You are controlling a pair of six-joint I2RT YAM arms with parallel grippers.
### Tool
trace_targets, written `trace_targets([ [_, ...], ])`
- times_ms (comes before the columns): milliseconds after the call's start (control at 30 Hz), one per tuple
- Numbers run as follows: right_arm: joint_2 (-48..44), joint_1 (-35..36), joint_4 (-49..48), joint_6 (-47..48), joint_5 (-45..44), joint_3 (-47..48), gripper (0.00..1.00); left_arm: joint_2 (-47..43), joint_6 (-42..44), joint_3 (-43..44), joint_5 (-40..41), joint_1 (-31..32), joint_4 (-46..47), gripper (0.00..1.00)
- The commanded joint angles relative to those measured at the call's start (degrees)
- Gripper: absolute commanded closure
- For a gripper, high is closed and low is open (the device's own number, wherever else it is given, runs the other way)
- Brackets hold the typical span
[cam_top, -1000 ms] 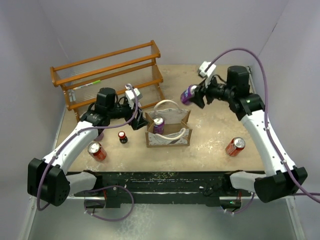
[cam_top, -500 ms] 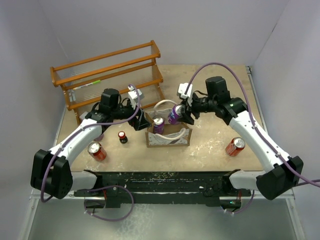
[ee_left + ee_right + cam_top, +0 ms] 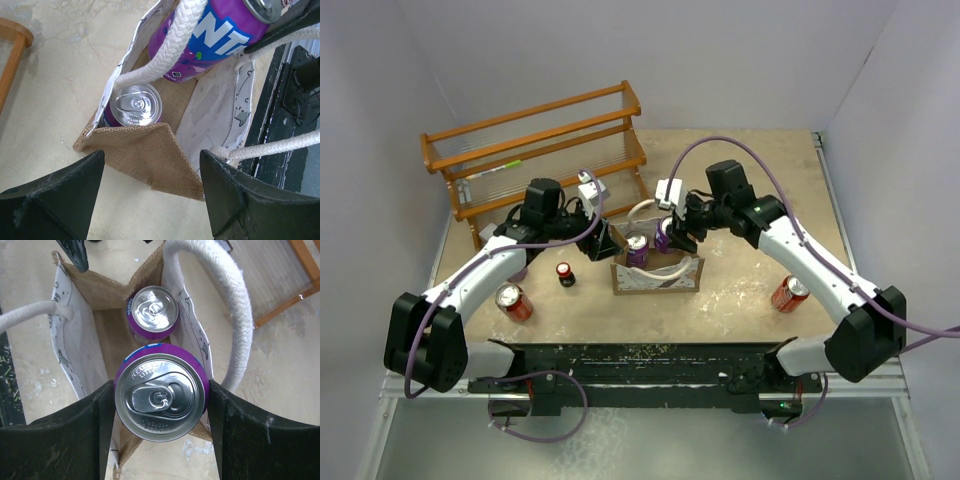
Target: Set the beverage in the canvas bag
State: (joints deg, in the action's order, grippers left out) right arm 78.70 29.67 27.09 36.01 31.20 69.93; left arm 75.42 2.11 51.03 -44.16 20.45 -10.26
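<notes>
Purple soda can [image 3: 160,396] is clamped in right gripper [image 3: 678,232] at canvas bag [image 3: 660,277] mouth; a second ago it was well off to the back right. Second purple can [image 3: 152,310] stands inside. Left gripper [image 3: 603,240] has its jaws apart, straddling the bag's end.

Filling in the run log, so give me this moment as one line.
right arm: jaws shut on purple can at bag mouth | left arm: jaws open astride bag's end | inside: second can, upright
</notes>
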Motion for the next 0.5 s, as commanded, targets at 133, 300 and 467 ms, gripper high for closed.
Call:
trace_targets([
  [133,0.4,2.1,-6.8,2.0,-2.5,-0.9,1.00,-0.5,0.7,-0.9,-0.8,0.4,3.0,0.21],
  [300,1.1,3.2,-8.7,2.4,-3.9,-2.2,1.00,-0.8,0.9,-1.2,-0.8,0.4,3.1,0.21],
  [467,2.1,3.4,-6.9,2.2,0.0,-1.6,1.00,-1.1,1.6,-1.7,-0.3,0.3,3.1,0.21],
])
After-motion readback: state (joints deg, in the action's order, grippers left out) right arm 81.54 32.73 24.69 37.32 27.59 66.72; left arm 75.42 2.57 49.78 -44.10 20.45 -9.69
